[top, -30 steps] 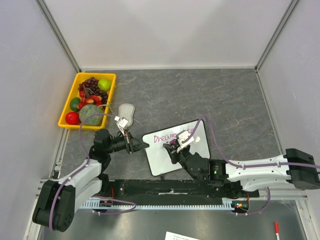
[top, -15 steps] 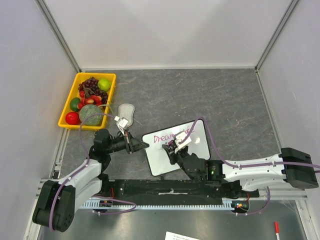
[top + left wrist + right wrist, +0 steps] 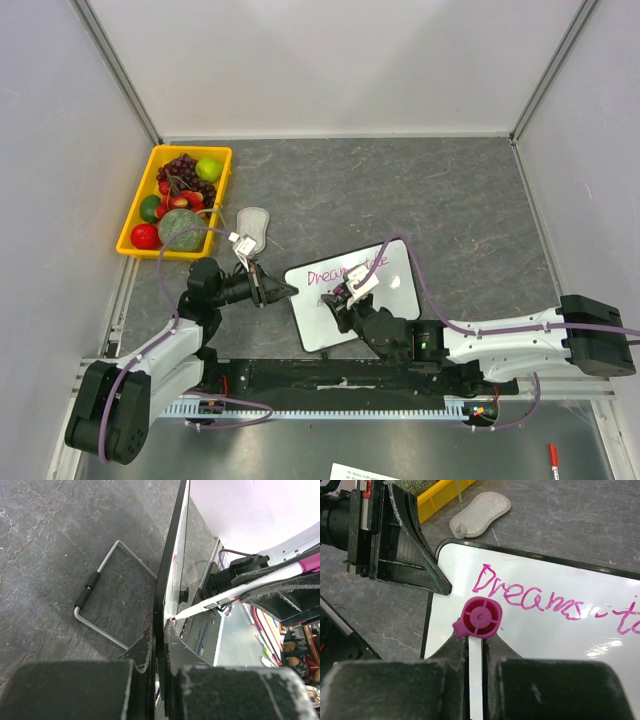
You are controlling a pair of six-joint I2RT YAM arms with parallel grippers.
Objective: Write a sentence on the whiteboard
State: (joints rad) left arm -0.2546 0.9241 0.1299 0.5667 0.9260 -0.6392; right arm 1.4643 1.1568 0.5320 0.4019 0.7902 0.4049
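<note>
Both clamped — left jaws on whiteboard (image 3: 310, 318) edge, right jaws around marker (image 3: 481, 617)

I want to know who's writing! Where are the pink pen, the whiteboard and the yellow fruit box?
pink pen (image 3: 481, 617), right wrist view, on its round back end.
whiteboard (image 3: 545, 635), right wrist view, on a bare white patch.
yellow fruit box (image 3: 128, 240), top view, on its near left corner wall.

A robotics lab test cell: white panel walls (image 3: 330, 60), aluminium corner posts (image 3: 118, 68), grey tabletop (image 3: 420, 190).
</note>
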